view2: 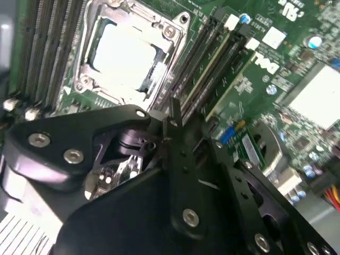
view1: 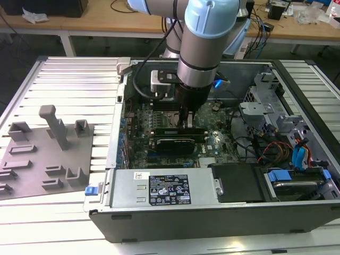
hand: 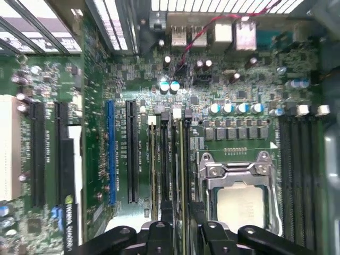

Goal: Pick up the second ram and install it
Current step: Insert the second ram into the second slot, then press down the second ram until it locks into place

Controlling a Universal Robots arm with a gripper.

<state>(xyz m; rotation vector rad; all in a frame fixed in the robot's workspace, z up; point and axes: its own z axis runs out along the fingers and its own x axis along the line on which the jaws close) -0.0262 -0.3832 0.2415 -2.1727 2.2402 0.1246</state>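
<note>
In the exterior view the arm reaches straight down into the open computer case [view1: 297, 212], its wrist upright and the end effector [view1: 187, 123] low over the circuit board, just on the far side of the dark graphics card [view1: 172, 143]. The memory stick [view1: 180, 132] lies as a thin green strip along the slots right under the fingertips, at or in its slot. On the exterior view's left a grey parts holder [view1: 48, 154] sits on the slatted tabletop [view1: 74, 79].

In the second wrist view the black fingers [view2: 183, 159] run down toward the row of memory slots [view2: 210, 64] beside the square silver processor socket [view2: 125, 53]. They stand close together around a thin edge that I take for the stick, and the end effector looks slightly open around it, though the contact itself is hidden.

In the first wrist view the fingertips [hand: 178, 234] straddle the slots [hand: 170, 159], with a thin stick [hand: 182, 159] standing on edge between them, beside the socket [hand: 239, 191].

The risk, as I judge it: if the stick is tilted or off its notch, pressing down could jam it, bend it, or leave one end clip unlatched. The socket is close enough that a sideways slip could strike it.
</note>
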